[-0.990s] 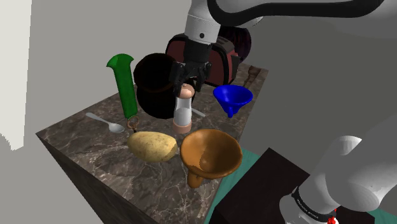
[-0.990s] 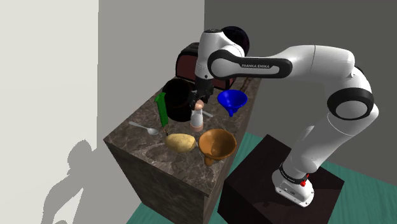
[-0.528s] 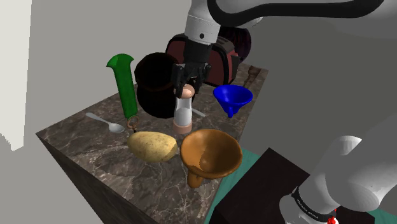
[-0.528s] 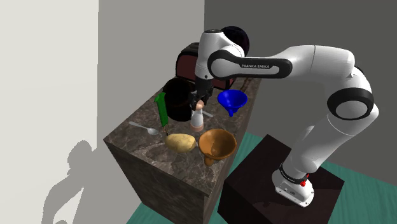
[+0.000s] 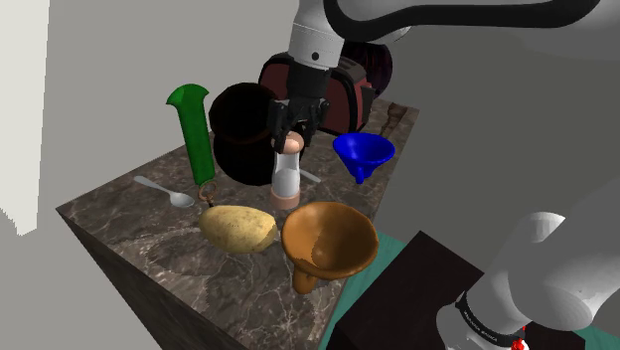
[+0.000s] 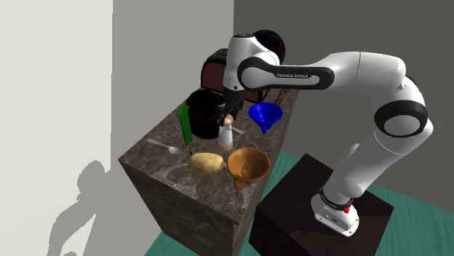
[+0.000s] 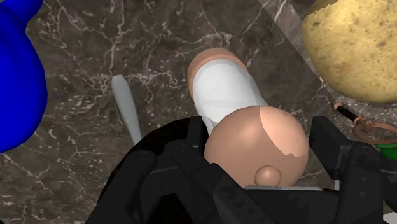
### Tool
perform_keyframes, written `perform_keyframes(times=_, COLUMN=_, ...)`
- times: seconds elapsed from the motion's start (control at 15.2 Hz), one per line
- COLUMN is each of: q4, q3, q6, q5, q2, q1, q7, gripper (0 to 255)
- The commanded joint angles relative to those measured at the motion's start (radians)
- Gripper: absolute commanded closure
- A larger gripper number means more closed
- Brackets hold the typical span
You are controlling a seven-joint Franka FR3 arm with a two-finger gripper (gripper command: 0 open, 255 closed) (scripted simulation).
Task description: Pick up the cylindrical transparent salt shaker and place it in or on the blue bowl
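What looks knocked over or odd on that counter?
Nothing is spilled or broken. The brown funnel lies tipped, spout on the counter, near its edge; the blue funnel looks tipped too. The salt shaker stands upright under the gripper.

Grey walls; teal floor; dark marble counter

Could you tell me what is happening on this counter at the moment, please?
The white arm's black gripper is over the salt shaker, its fingers clasping the tan cap from both sides. The shaker stands upright on the marble counter, not yet lifted. The blue bowl, funnel-shaped, stands nearby, toward the shoulder view's right.
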Motion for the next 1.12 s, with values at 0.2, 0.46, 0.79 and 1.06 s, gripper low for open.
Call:
perform_keyframes(times=0.2, q4=0.061, q3=-0.002, q6=-0.053, q5=-0.004, q2=0.008, q1=-0.002, q7=0.009, gripper=255)
perform_keyframes(times=0.46, q4=0.127, q3=-0.003, q6=-0.108, q5=-0.008, q2=0.019, q1=-0.003, q7=0.018, gripper=255)
perform_keyframes(times=0.79, q4=0.217, q3=-0.003, q6=-0.177, q5=-0.014, q2=0.039, q1=-0.004, q7=0.031, gripper=255)
perform_keyframes(times=1.06, q4=0.295, q3=-0.002, q6=-0.233, q5=-0.019, q2=0.060, q1=-0.004, q7=0.042, gripper=255)
